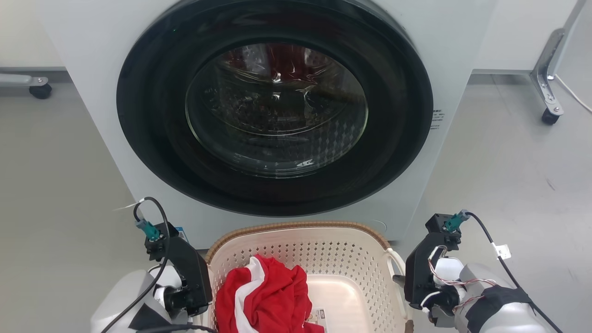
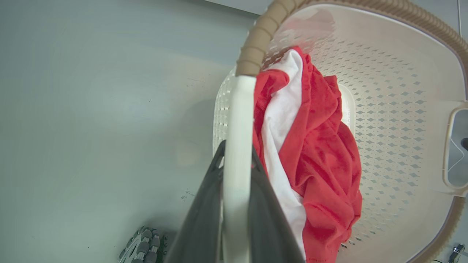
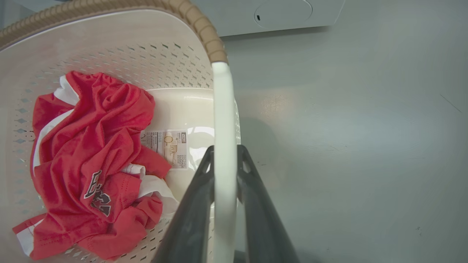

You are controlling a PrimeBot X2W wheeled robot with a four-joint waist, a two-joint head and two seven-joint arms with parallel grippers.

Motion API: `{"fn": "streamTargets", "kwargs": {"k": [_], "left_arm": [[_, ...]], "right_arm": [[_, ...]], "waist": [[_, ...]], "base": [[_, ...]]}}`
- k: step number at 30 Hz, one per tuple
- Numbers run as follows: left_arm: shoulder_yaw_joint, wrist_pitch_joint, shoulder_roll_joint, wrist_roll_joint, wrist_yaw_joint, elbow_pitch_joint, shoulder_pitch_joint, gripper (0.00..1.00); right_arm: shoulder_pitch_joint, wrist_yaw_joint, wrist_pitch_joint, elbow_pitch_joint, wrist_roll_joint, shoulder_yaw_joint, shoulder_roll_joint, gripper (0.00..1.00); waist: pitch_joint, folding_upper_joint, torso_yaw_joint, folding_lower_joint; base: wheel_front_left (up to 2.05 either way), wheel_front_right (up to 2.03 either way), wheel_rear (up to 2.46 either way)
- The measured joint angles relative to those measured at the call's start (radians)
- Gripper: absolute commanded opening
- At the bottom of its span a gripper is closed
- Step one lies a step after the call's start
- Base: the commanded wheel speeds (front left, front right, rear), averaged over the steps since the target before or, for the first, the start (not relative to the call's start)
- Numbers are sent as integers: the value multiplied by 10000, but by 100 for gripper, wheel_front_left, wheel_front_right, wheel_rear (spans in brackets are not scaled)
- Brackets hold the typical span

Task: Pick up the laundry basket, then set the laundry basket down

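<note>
Grey floor spreads around a washer, and the basket is just on the near side of its door, between the arms. The left gripper is clamped on the left handle; the right gripper pinches the right handle. Both holds look thin, and a smooth loop could slide through the fingers. Uneven lifting would likely tilt the basket and shift the shirt. Its far rim might bump the washer.

The laundry basket runs off the head view's bottom edge; its floor label lies partly under the red shirt, print too small to read.
</note>
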Motion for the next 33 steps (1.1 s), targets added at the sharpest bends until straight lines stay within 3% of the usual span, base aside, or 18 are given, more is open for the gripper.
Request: {"fn": "streamTargets", "kwargs": {"k": [18,33], "left_arm": [[-82,-1185,-6,-10,-2,-140,1,0],[-391,-3106,-15,514,0,-673,-226,0]], "right_arm": [[-163,0,-976,-171,12,113,-6,0],[-415,-13,-2117,-213,-38,140,-36,0]], "waist": [[666,0,-29,0],[1926,0,-67,1]], "base": [[0,0,0],[0,0,0]]}}
